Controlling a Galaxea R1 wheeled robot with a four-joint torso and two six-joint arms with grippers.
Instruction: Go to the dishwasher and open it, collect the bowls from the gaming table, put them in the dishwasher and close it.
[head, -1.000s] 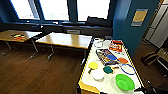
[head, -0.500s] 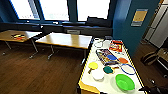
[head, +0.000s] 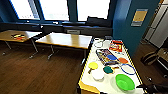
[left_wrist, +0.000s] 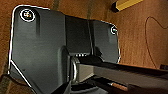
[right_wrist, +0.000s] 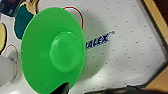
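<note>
Right fingers (head: 140, 86) beside green bowl (head: 124, 82) on gaming table (head: 110, 86), state unclear, cannot tell.

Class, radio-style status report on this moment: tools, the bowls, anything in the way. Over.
Right tool beside green bowl, grip unclear. Bowls sit on gaming table. Blue ring and board-game box lie close behind.
</note>
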